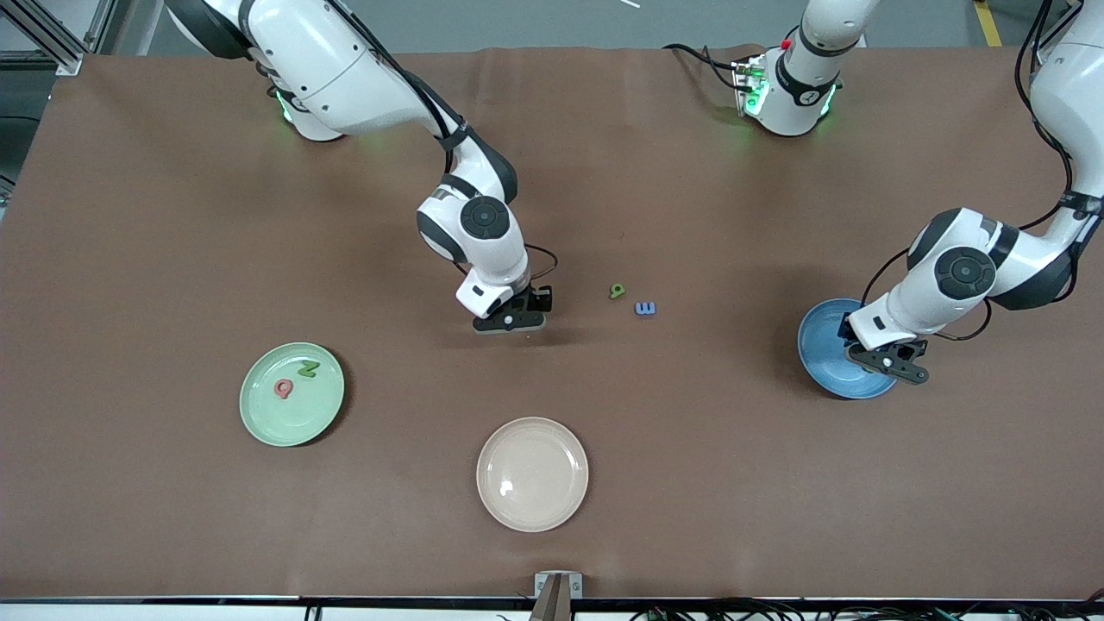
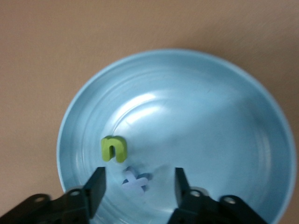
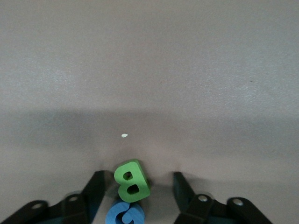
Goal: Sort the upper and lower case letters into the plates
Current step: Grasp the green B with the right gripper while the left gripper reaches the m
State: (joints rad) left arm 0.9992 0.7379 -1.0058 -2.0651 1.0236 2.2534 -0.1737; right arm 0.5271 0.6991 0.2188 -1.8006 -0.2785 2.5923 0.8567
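Left gripper (image 2: 138, 183) over the sky blue plate (image 1: 819, 349), jaws apart — green n (image 2: 114, 148) and pale x (image 2: 135, 183) lie in it, loose. Right gripper (image 3: 136, 186) down at the table (image 1: 172, 216), jaws apart around green B (image 3: 131, 181) and blue G (image 3: 124, 213); contact unclear. Pink Q (image 1: 283, 388) and green N (image 1: 307, 369) in the mint green plate (image 1: 259, 414); green b/q-shaped letter (image 1: 617, 291) and blue E-shaped letter (image 1: 645, 308) between the plates.

Green B (image 3: 132, 180), blue G (image 3: 124, 214) between right claw (image 3: 138, 189) fingers; table around bare.
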